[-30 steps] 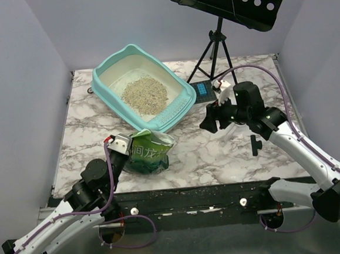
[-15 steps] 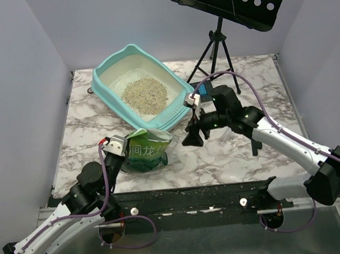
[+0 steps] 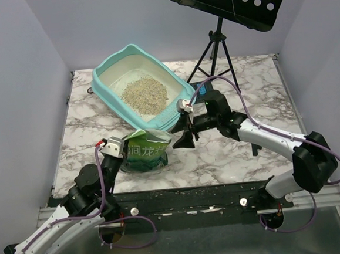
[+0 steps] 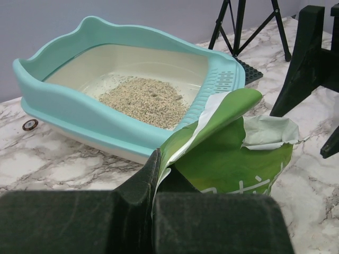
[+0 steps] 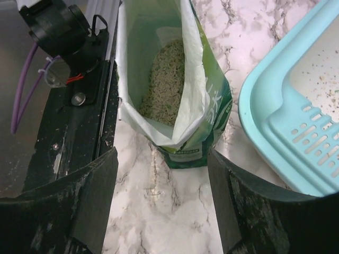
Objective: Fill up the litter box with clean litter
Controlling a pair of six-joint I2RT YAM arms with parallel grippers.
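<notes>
The left claw [image 4: 153, 197] was clamped on the crinkly green foil bag [image 4: 233, 164], just in front of the light-teal plastic litter box [image 4: 79, 114]. The right claw [image 3: 184, 139] hung with jaws apart by that box's slotted front. Beige-grey grainy clean litter [image 4: 145, 100] lay piled inside.

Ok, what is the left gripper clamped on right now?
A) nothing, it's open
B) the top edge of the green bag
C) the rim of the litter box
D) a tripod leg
B: in the left wrist view the left gripper is shut on the torn top edge of the green bag, which stands in front of the litter box.
</notes>
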